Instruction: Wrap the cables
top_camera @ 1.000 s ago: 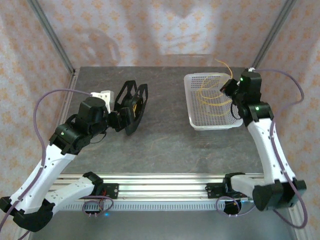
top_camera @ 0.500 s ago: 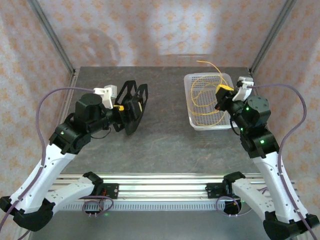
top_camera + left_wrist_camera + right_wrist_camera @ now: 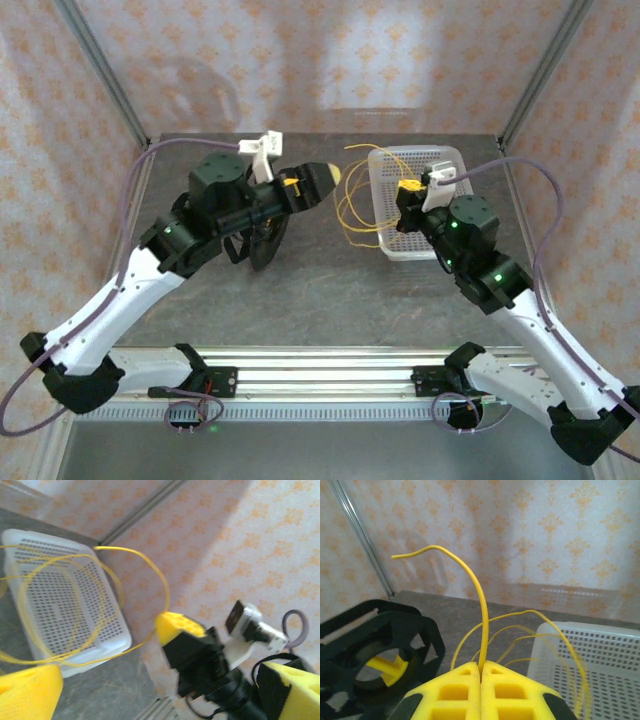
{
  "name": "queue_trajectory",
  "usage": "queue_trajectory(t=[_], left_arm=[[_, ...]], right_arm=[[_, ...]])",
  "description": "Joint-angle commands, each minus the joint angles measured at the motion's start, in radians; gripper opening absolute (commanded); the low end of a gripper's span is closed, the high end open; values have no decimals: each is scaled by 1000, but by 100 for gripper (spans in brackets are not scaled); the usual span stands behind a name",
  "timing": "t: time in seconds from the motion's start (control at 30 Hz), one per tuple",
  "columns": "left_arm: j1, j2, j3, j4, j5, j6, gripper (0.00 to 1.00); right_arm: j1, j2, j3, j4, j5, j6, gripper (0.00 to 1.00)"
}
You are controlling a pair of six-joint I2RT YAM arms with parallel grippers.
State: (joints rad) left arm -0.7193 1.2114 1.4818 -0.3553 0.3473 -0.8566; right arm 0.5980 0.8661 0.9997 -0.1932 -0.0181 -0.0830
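On the dark table you have two other things: the black spool, standing on its edge at the left, and the white perforated basket at the right. From above, the left arm crosses over the spool and hides most of it from you. The left gripper is raised between spool and basket, its yellow fingers spread wide with nothing in them. The right gripper is closed tight on the cable, near the basket's left rim. The cable is thin and yellow. It spreads from the closed fingers in several loose loops, partly over the basket and partly over the table beside it. Whether the loops touch the table, you cannot tell. One short free end curves up above the fingertips.
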Motion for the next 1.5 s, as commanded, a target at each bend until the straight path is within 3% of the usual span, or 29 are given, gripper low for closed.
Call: queue_trajectory(t=[0.0, 0.1, 0.23, 0.63, 0.9, 1.3, 1.47], left_arm=[[-41, 73, 132, 18, -98, -92, 99], [-58, 176, 320, -189, -188, -146, 99], [-63, 297, 513, -385, -225, -215, 99], [-63, 456, 788, -727, -328, -295, 82], [-56, 500, 795, -760, -332, -316, 80], [-1, 595, 801, -733, -250, -367, 72], [23, 612, 795, -722, -226, -374, 60]], right_arm=[[59, -2, -4, 58, 126, -111, 0], [111, 6, -6, 61, 186, -158, 0], [179, 11, -22, 85, 255, -205, 0], [319, 79, -17, 109, 429, -333, 0], [330, 85, -16, 124, 448, -339, 0], [342, 57, -37, 116, 431, -331, 0], [344, 41, -50, 107, 406, -324, 0]])
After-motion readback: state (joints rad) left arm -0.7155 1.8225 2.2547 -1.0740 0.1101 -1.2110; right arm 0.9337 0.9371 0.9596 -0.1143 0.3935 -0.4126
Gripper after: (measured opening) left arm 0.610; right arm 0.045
